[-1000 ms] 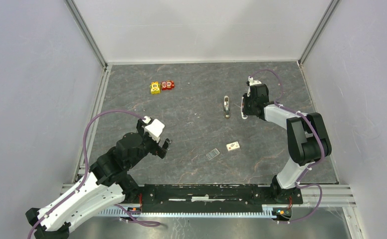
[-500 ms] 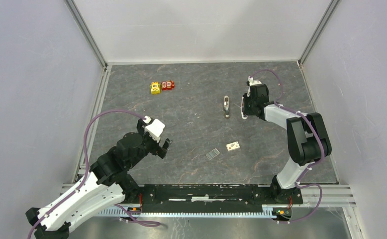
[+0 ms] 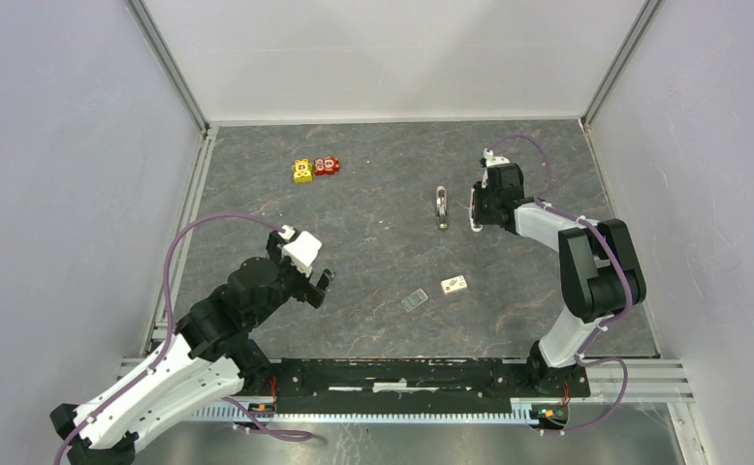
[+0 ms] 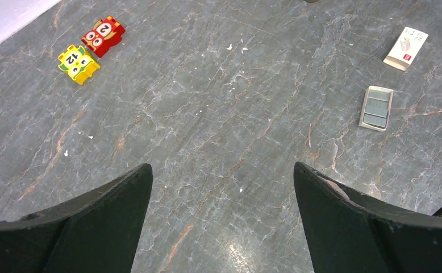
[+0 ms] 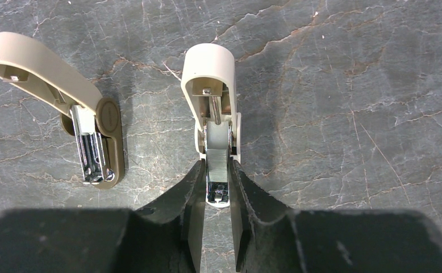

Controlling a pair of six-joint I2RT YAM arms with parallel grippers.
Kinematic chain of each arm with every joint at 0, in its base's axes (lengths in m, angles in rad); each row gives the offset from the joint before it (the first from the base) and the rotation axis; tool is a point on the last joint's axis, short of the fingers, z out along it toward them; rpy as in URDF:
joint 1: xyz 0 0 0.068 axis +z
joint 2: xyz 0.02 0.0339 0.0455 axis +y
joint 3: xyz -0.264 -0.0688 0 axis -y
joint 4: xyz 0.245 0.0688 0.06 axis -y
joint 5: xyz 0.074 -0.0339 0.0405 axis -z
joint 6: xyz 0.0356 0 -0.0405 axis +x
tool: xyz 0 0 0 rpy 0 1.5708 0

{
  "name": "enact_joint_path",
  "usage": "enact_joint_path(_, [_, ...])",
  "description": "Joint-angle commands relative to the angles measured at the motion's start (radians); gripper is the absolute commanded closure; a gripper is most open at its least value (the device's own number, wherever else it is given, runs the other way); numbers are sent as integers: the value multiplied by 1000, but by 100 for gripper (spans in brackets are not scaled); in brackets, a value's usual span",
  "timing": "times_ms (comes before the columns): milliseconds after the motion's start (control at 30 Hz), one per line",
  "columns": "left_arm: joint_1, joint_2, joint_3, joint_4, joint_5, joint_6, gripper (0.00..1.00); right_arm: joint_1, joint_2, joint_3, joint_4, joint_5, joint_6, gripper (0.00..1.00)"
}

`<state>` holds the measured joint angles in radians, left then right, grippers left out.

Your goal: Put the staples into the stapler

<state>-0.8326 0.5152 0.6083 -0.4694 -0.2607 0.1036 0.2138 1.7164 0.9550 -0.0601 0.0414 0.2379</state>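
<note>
The cream-white stapler lies on the table with its lid swung up and away, its metal channel bared. A grey ribbed strip that looks like staples sits in that channel. My right gripper is shut on the stapler, one finger pressed against each side of the channel. From above, the stapler shows as a white sliver at the right gripper. More staples lie in a small clear tray. My left gripper hangs open over bare table at the near left, holding nothing.
A second, tan stapler lies open just left of the white one. A small white box sits beside the tray. Yellow and red toy blocks lie at the far left. Walls enclose the table.
</note>
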Motion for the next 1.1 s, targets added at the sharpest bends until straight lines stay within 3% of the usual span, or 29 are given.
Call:
enact_joint_path(0, [5,6,12,43,-9,47,0,-4,-21,17,-9,0,-4,72])
enact_joint_path(300, [12,3,13,45,1,47,0,-5,-17,82,-18,16,4,60])
enact_joint_path(1067, [12,-21,1,38,-5,51,0,-27,55,100,45,68,24,57])
